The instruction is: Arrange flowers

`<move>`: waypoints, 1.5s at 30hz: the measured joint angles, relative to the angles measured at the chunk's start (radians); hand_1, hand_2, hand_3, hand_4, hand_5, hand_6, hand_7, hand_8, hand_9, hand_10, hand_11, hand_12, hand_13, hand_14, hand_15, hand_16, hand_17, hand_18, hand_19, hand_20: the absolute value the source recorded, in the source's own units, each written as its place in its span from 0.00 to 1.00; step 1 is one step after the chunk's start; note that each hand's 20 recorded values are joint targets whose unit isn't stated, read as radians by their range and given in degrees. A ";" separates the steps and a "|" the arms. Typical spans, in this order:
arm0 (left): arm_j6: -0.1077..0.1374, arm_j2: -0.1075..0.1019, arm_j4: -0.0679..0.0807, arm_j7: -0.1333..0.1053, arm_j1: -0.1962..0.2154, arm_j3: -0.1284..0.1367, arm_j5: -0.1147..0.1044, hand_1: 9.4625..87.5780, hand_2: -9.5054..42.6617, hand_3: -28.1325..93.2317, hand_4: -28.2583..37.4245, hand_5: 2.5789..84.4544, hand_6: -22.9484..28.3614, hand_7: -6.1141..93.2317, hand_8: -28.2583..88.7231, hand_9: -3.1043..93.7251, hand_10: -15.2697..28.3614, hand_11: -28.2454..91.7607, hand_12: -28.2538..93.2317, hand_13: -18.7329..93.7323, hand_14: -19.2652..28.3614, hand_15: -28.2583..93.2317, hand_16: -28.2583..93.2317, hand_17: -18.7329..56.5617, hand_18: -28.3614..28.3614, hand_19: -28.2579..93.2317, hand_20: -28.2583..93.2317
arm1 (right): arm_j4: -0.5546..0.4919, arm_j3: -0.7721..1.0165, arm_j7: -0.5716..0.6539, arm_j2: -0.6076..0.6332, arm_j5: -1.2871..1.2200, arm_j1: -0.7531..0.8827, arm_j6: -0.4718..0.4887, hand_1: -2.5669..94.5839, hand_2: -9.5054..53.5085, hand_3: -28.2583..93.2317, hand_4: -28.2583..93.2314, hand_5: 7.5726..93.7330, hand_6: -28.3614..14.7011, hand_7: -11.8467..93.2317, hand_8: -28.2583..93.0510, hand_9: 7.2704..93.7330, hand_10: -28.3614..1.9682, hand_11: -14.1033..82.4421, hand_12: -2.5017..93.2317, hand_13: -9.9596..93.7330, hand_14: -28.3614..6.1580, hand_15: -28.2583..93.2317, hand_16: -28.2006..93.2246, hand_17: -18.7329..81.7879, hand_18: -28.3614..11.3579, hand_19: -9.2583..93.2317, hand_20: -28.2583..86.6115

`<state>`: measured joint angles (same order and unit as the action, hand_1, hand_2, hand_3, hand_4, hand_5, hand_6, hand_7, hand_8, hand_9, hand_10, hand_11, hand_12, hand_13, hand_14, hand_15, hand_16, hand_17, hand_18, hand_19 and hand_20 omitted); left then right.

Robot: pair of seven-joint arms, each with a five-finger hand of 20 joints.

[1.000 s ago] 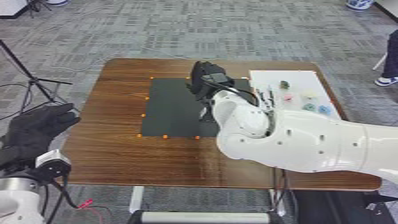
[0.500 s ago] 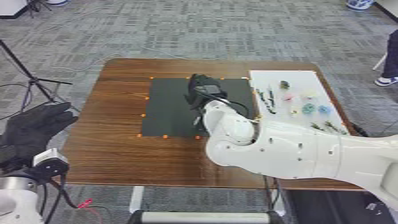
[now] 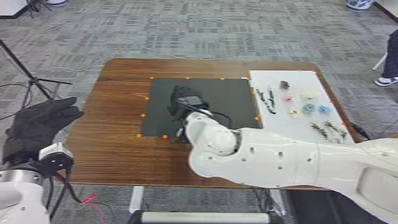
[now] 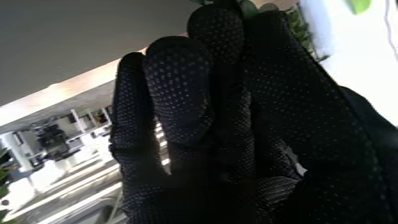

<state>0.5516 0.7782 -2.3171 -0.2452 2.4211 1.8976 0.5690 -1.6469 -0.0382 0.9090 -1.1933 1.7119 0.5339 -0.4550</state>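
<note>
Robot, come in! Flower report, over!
Left hand open, beside table. Right hand pinching leafy sprig over black mat. Right arm hides some mat. Flowers on white sheet.

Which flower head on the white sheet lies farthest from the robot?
The dark one, near the far edge of the white sheet; the others are paler and lie closer in.

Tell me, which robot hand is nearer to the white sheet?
The right. The right hand is over the black mat, just left of the white sheet; the left hand is far off, beside the table's left edge.
</note>
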 measured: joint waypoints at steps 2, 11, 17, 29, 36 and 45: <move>0.000 0.000 0.001 0.000 -0.003 -0.005 0.000 0.22 0.27 0.94 0.10 0.67 0.74 0.28 0.15 0.54 0.85 0.62 0.34 0.48 0.92 0.74 0.14 0.19 0.82 0.63 0.33 | 0.006 0.000 -0.007 -0.008 -0.004 0.000 0.000 0.63 0.00 0.85 0.00 0.79 0.69 0.55 0.23 0.94 0.78 0.37 0.46 0.85 0.69 0.70 0.50 0.47 0.14 0.97 0.23; -0.005 0.001 0.006 -0.007 -0.012 -0.016 0.000 0.22 0.27 0.94 0.10 0.68 0.74 0.28 0.14 0.54 0.85 0.63 0.34 0.49 0.92 0.75 0.14 0.19 0.82 0.63 0.34 | 0.042 0.006 -0.036 -0.032 -0.046 0.004 -0.004 0.63 0.00 0.84 0.00 0.79 0.70 0.55 0.22 0.94 0.78 0.36 0.46 0.84 0.70 0.70 0.50 0.47 0.16 0.97 0.23; -0.018 0.001 0.014 -0.032 0.003 -0.015 -0.008 0.22 0.27 0.94 0.10 0.67 0.74 0.28 0.15 0.54 0.85 0.62 0.34 0.48 0.92 0.75 0.14 0.19 0.82 0.63 0.34 | 0.070 -0.001 -0.037 -0.042 -0.055 0.010 -0.036 0.63 0.00 0.83 0.00 0.79 0.70 0.56 0.21 0.94 0.78 0.36 0.45 0.84 0.70 0.70 0.50 0.46 0.17 0.96 0.23; -0.035 0.001 0.027 -0.031 -0.016 -0.021 -0.008 0.22 0.27 0.94 0.10 0.67 0.74 0.28 0.15 0.54 0.85 0.62 0.34 0.48 0.92 0.74 0.14 0.19 0.82 0.63 0.33 | 0.086 0.022 -0.031 -0.046 -0.061 0.054 -0.025 0.59 0.00 0.82 0.00 0.74 0.66 0.49 0.18 0.92 0.73 0.30 0.41 0.81 0.67 0.68 0.49 0.43 0.15 0.95 0.23; -0.038 0.001 0.033 0.004 -0.055 -0.045 0.009 0.22 0.27 0.94 0.10 0.67 0.74 0.28 0.15 0.54 0.85 0.62 0.34 0.48 0.92 0.74 0.14 0.19 0.82 0.63 0.33 | 0.086 0.034 -0.029 -0.047 -0.061 0.069 -0.015 0.53 0.00 0.82 0.00 0.71 0.62 0.45 0.18 0.86 0.61 0.35 0.32 0.78 0.55 0.70 0.43 0.41 0.13 0.94 0.23; -0.052 0.019 0.021 0.042 -0.040 0.017 0.032 0.22 0.27 0.94 0.10 0.67 0.74 0.28 0.15 0.54 0.85 0.62 0.34 0.48 0.92 0.74 0.14 0.19 0.82 0.63 0.33 | 0.015 0.055 -0.031 -0.013 -0.114 0.083 0.049 0.34 0.12 0.87 0.02 0.60 0.59 0.35 0.10 0.73 0.32 0.41 0.20 0.73 0.40 0.74 0.37 0.37 0.06 0.93 0.24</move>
<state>0.4992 0.7970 -2.2965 -0.2034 2.3809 1.9142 0.6008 -1.6322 0.0173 0.8779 -1.2065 1.5980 0.6174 -0.4058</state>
